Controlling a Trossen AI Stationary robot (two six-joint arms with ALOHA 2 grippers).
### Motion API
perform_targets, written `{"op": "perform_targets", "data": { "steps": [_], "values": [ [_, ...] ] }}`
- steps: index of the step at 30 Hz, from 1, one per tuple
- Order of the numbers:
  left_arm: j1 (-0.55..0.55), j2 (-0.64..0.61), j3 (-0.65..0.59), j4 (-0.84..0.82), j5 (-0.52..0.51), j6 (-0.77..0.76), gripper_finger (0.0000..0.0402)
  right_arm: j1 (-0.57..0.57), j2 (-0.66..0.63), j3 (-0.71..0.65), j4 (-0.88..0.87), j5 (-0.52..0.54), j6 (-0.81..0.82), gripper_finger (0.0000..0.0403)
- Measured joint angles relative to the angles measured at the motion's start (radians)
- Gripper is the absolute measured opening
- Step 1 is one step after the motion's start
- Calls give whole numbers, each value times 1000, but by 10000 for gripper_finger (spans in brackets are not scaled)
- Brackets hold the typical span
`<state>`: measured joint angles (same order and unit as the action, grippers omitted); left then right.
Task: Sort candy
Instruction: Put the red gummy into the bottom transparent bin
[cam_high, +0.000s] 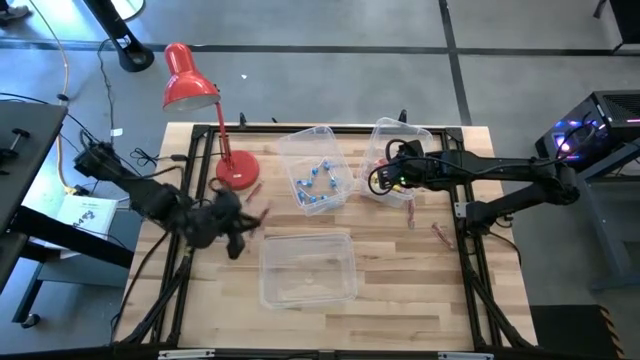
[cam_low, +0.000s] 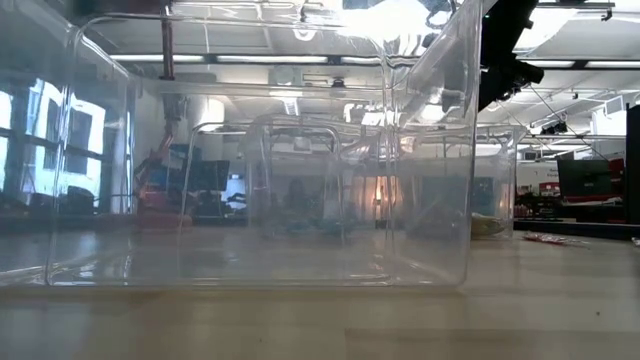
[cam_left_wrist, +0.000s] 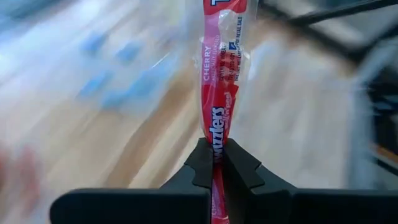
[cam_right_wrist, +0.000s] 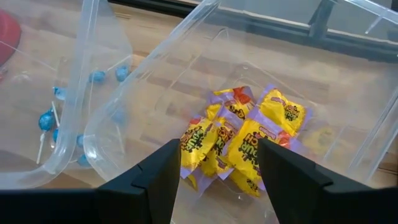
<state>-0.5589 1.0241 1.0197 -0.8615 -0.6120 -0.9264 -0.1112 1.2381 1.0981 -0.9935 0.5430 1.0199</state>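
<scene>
Sorting is well along: blue pieces (cam_high: 318, 183) and yellow packets (cam_right_wrist: 244, 144) sit binned at twelve o'clock; left gripper (cam_left_wrist: 214, 167) jaws clamp a red stick (cam_left_wrist: 222, 81), right gripper (cam_right_wrist: 217, 167) jaws apart, three sticks (cam_high: 441, 235) remain on the surface (cam_high: 400, 290)

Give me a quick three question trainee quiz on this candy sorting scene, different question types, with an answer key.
1. True or false: the left gripper is shut on a red candy stick.
2. Which candies lie in the bin under the right gripper? A) blue pieces B) yellow packets C) red sticks
3. Fill in: the bin nearest the table's front edge looks ____.

Key: 1 true. 2 B. 3 empty.
</scene>
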Motion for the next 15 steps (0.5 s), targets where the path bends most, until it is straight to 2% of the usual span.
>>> {"op": "perform_targets", "data": {
  "steps": [4, 6, 11, 15],
  "values": [
    [66, 67, 11, 342, 184, 372, 3, 0, 0, 0, 9, 0, 0, 206],
    [86, 108, 12, 447, 259, 497, 11, 0, 0, 0, 14, -1, 3, 206],
    [147, 173, 11, 495, 342, 558, 52, 0, 0, 0, 12, -2, 11, 206],
    [198, 196, 11, 499, 530, 518, 98, 0, 0, 0, 11, -9, 10, 206]
  ]
}}
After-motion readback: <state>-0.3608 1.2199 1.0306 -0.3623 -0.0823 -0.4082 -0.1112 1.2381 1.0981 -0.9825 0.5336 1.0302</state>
